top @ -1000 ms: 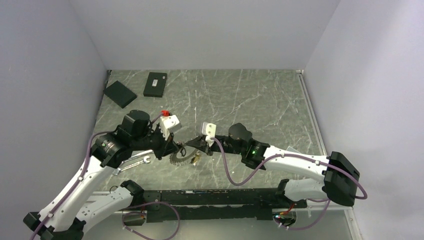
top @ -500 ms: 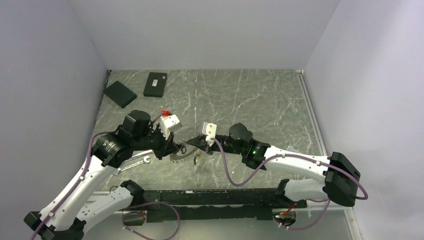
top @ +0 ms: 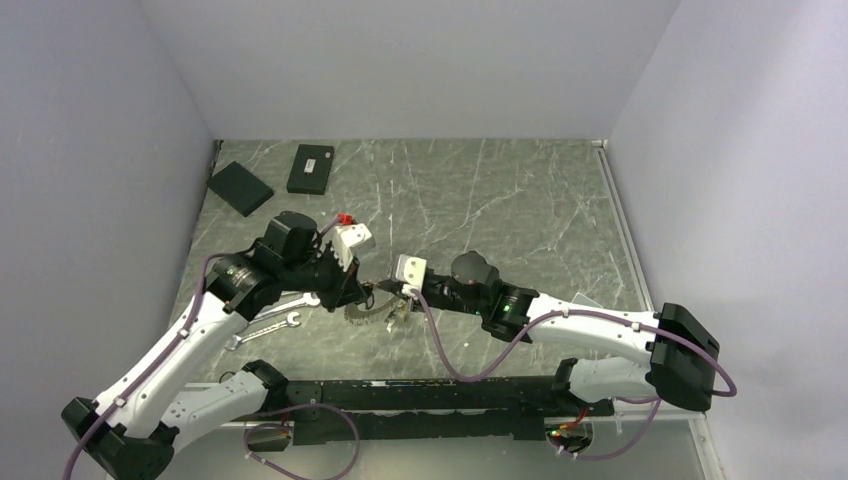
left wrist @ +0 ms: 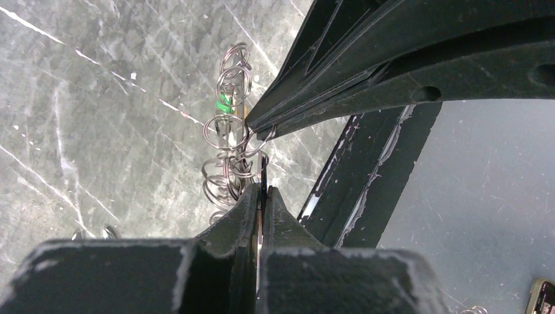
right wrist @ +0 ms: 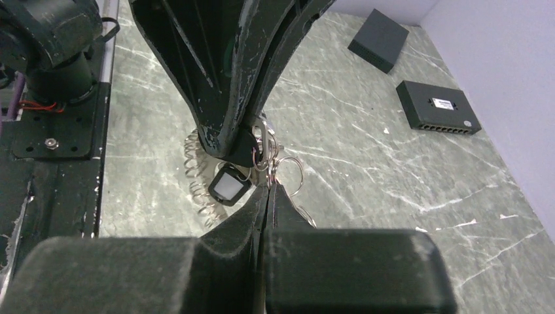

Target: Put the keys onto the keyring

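The keyring [top: 364,313] is a set of thin silver rings held between both grippers just above the marble table [top: 480,200]. In the left wrist view its rings and a spiral cord show as a string of small thin silver loops with a green tag [left wrist: 224,103]. My left gripper [left wrist: 262,191] is shut on a thin dark piece. My right gripper [right wrist: 269,185] is shut on a small silver loop [right wrist: 269,167] of the keyring, tip to tip with the left fingers [right wrist: 222,124]. A small black tag with a white face [right wrist: 228,184] hangs beside them.
Two long silver wrenches [top: 272,318] lie on the table under the left arm. Two flat black boxes [top: 240,187] [top: 311,168] lie at the far left; they also show in the right wrist view [right wrist: 378,39] [right wrist: 437,108]. The black base rail [top: 420,395] runs along the near edge.
My right gripper has moved left, closer to the left gripper. The left wrist has shifted back and to the right. The keyring stays between the two grippers.
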Controlling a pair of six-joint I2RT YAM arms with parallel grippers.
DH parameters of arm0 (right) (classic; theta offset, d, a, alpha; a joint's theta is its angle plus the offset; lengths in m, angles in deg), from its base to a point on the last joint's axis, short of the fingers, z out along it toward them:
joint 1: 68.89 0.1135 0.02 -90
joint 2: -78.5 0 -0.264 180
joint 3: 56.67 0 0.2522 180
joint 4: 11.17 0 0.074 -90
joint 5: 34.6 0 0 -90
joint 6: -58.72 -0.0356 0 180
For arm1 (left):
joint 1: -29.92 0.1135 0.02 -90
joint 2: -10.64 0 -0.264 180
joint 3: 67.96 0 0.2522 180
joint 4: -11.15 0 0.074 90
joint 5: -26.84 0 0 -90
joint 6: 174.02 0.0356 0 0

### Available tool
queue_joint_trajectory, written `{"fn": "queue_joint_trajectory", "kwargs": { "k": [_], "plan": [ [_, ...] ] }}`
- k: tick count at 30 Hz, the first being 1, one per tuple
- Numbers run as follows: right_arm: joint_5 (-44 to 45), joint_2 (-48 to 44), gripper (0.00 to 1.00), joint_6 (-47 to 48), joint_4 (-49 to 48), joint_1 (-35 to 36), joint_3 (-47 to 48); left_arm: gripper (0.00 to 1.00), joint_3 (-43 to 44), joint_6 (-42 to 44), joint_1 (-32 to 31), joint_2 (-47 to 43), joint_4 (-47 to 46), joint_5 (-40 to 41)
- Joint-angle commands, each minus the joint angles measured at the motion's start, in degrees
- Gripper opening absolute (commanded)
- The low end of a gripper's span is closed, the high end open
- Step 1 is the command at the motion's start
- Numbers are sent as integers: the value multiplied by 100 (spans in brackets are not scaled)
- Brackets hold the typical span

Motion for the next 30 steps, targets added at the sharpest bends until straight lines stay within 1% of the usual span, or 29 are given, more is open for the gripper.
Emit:
{"fn": "queue_joint_trajectory", "kwargs": {
  "k": [1,5,10,11,13,16,17,19,21,23,25,27,30],
  "plan": [
    [73,-140,0,133,-420,30,260,0,12,-83,12,124,-92,-74],
    [136,-187,0,157,-411,30,236,0,15,-78,12,159,-16,-5],
    [285,-192,0,197,-384,31,210,0,94,22,12,-75,166,194],
    [341,-193,0,208,-374,26,210,4,99,50,12,-141,198,198],
    [397,-222,0,250,-365,30,222,16,60,99,12,-273,249,212],
    [405,-255,0,280,-348,30,243,39,-10,112,14,-422,296,281],
    [398,-269,0,282,-347,30,245,44,-22,99,12,-450,309,322],
    [387,-299,0,288,-347,31,245,51,-23,86,12,-457,335,369],
    [396,-333,0,303,-327,30,249,54,-7,66,12,-442,351,394],
    [404,-369,0,321,-304,30,249,54,24,33,12,-425,318,416],
    [418,-402,0,334,-294,32,240,50,45,-57,12,-415,207,405],
    [445,-415,0,355,-273,38,234,45,52,-217,12,-394,-43,296],
    [554,-390,0,418,-252,68,219,32,112,-613,12,-334,-406,205]
  ]
}}
